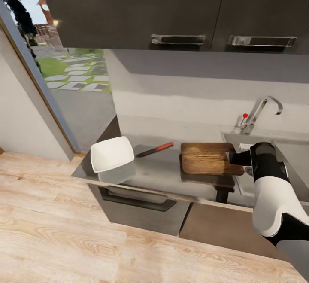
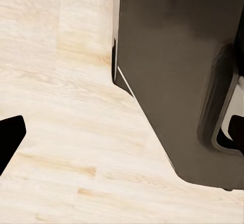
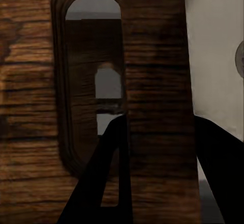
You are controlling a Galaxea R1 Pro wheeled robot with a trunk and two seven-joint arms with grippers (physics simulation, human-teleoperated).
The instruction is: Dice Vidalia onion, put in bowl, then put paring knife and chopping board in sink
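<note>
Nearest to us in the head view is our right arm (image 1: pixel 274 193), rising from five o'clock toward the counter, with its right gripper (image 1: pixel 230 158) at the chopping board's sink-side end. Going from left to right along the countertop (image 1: pixel 159 178): the bowl (image 1: pixel 113 156) sits at about nine o'clock near the counter's left corner, white and tilted a little; just beside it, toward three o'clock, lies the paring knife (image 1: pixel 154 149), its dark blade tip pointing at the bowl and its red handle angled toward one o'clock; then comes the chopping board (image 1: pixel 206 158), which appears lifted off the steel, a dark reflection or shadow beneath it. Beyond the board, at two o'clock, we see the sink (image 1: pixel 253 139) with its tap (image 1: pixel 259 113) and red knob. In the right wrist view our fingers (image 3: pixel 109 178) pinch the board's end strip beside its handle slot (image 3: pixel 94 81), one finger through the slot and one outside the edge. Our left wrist view shows wooden floor (image 2: pixel 61 107) and a dark cabinet (image 2: pixel 173 71); we cannot tell how the left gripper stands.
</note>
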